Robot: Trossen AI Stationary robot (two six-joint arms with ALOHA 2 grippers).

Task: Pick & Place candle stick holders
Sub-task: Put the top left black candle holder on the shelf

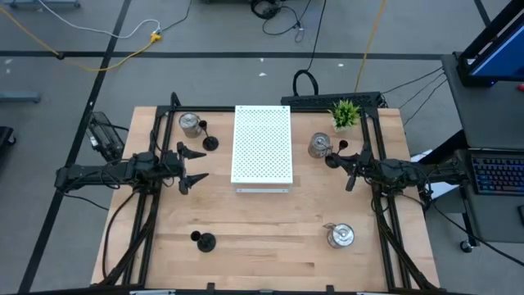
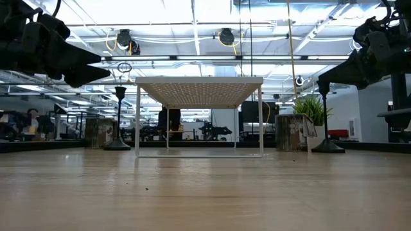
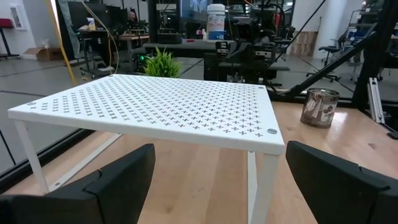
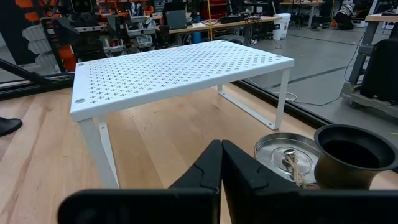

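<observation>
Your left gripper [image 1: 193, 165] hangs left of centre in the high view with its fingers spread wide and nothing between them; your right gripper [image 1: 342, 169] hangs right of centre with its fingers pressed together, also holding nothing. No holder has been taken up, so I judge this to be the approach step, before any grasp. The white perforated shelf [image 1: 262, 146] stands at the middle of the table. At upper left sit a silver holder [image 1: 190, 124] and a black holder [image 1: 210, 142] just beside it, both near your left gripper. Right of the shelf a second silver holder [image 1: 318, 145] stands beside another black holder [image 1: 336, 146], close under your right gripper; in the right wrist view these two [image 4: 291, 160] [image 4: 352, 155] lie to the right of the closed fingers. Toward the bottom of the frame stand a lone black holder [image 1: 204, 241] at left and a silver holder [image 1: 340, 236] at right. The potted plant [image 1: 345, 112] at upper right is not part of the job. The next move, in my judgement, calls for lowering the open left gripper over the nearby black holder's stem; your right gripper must open first before it can take anything.
</observation>
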